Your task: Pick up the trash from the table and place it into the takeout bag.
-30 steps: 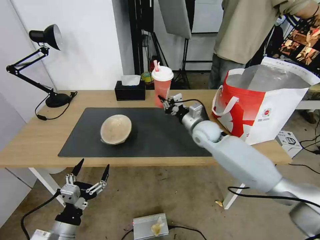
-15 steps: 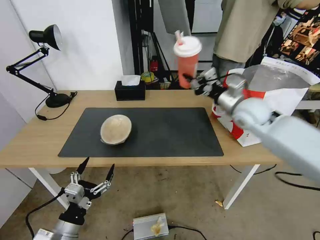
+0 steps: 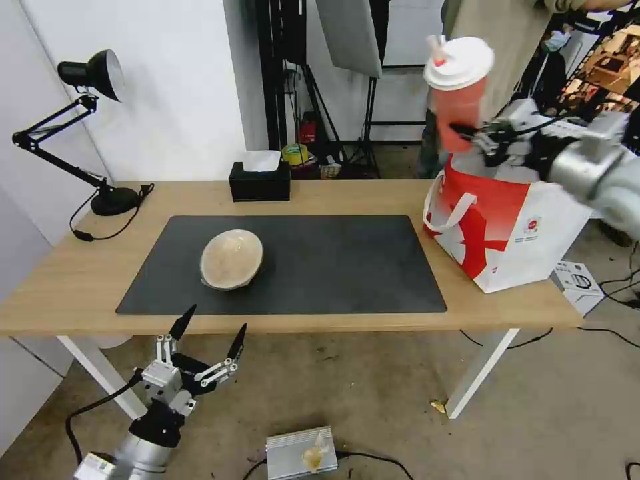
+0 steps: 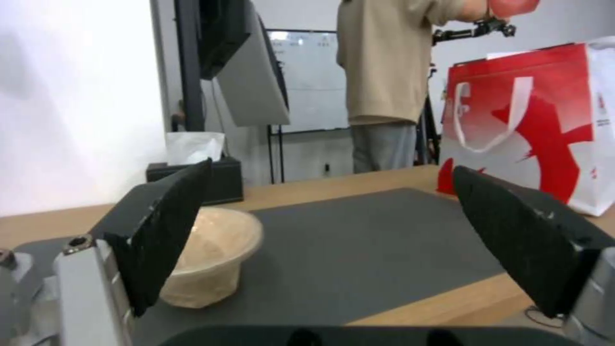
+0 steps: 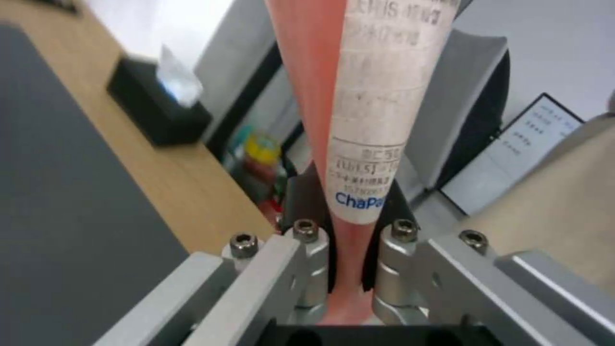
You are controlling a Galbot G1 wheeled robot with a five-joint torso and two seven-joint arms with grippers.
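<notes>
Red paper cup [image 3: 457, 100], white-lidded, apparently printed label, in right end effector [image 3: 475, 133].

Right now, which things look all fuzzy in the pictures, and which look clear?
In the head view, the red paper cup and the right gripper holding it above the takeout bag look smeared, while the beige bowl on the table is crisp. In the right wrist view, the tissue box is blurred. In the left wrist view, the left gripper looks sharp.

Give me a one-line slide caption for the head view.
Right pincer holds the red cup above the takeout bag; beige bowl waits on the table.
</notes>
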